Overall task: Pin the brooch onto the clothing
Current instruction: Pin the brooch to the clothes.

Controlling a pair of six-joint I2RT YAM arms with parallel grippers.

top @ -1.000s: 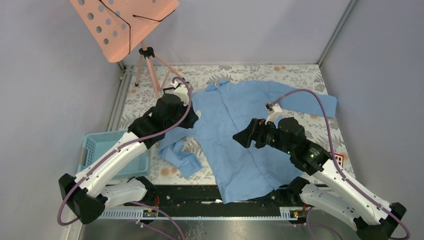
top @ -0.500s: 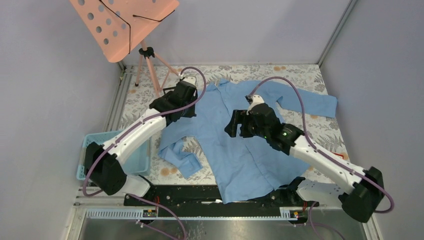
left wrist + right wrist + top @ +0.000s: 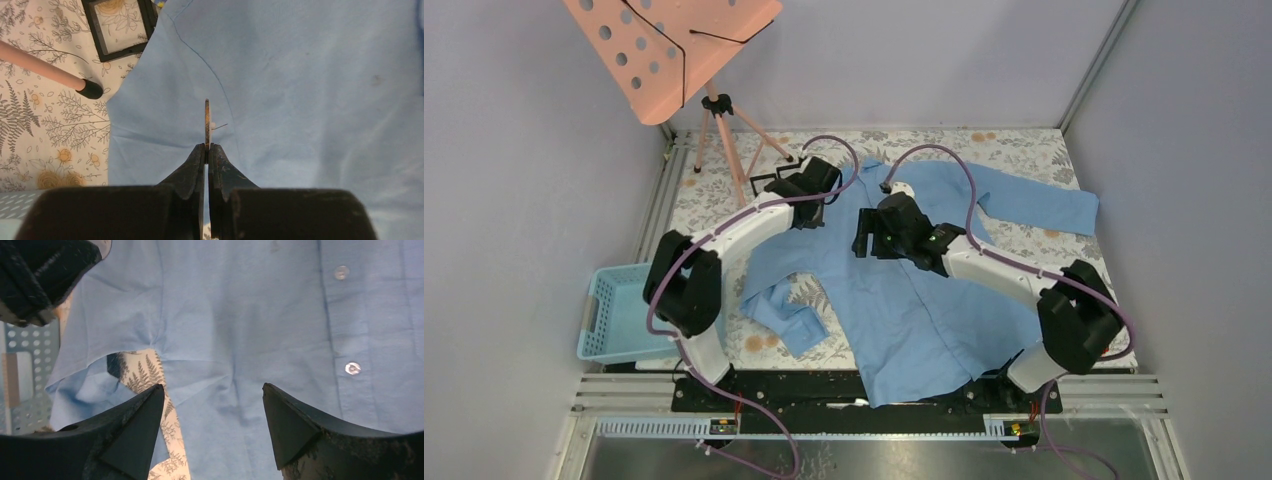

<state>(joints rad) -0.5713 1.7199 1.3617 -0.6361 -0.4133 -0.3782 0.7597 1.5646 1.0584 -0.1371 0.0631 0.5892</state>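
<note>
The clothing [image 3: 924, 300] is a light blue button-up shirt lying flat on the floral table cover, collar at the far side. My left gripper [image 3: 816, 190] hovers over its left shoulder. In the left wrist view this gripper [image 3: 207, 146] is shut on the brooch [image 3: 207, 122], a thin disc seen edge-on with a fine pin sticking out to the right, above the shirt fabric [image 3: 310, 90]. My right gripper [image 3: 862, 232] is over the chest, just right of the left one. Its jaws [image 3: 213, 390] stand open with nothing between them, above the fabric [image 3: 240, 315] near the armpit seam.
A pink music stand [image 3: 664, 50] stands at the far left, with one tripod foot [image 3: 91, 89] close to the shirt's shoulder. A small black frame [image 3: 120, 27] lies beside it. A light blue basket [image 3: 619, 310] sits at the near left. Shirt buttons [image 3: 352, 368] run down the placket.
Both arms have reached farther out over the shirt. The left gripper carried the brooch down, to the shoulder. The right gripper moved left and away, toward the chest.
</note>
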